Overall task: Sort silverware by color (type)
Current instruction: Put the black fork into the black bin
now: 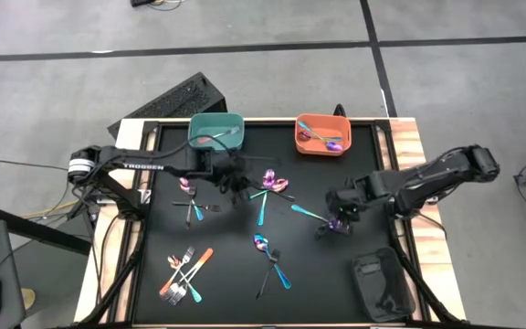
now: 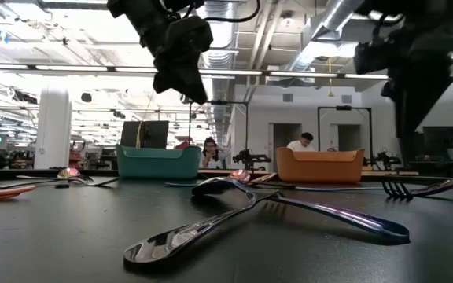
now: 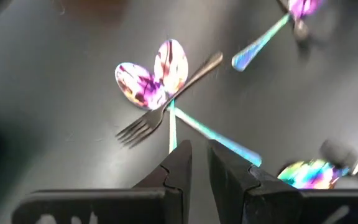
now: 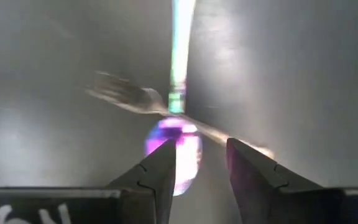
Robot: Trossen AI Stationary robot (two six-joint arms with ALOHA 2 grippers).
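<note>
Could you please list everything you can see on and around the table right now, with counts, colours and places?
Silverware on the mat: many loose forks and spoons with teal, orange or dark handles, scattered in small heaps, e.g. mid-table and near the front left.
Teal bin: one, back edge toward the left, holding at least one piece.
Orange bin: one, back edge toward the right, holding a few pieces.
Black mat: one, covering the tabletop.
Bulky box: one, black, behind the table's back left corner.
People: two, seated in the room beyond.
Left hand: above the mid-table heap, empty, fingers slightly apart.
Right hand: open, over a purple-bowled spoon on the right.
</note>
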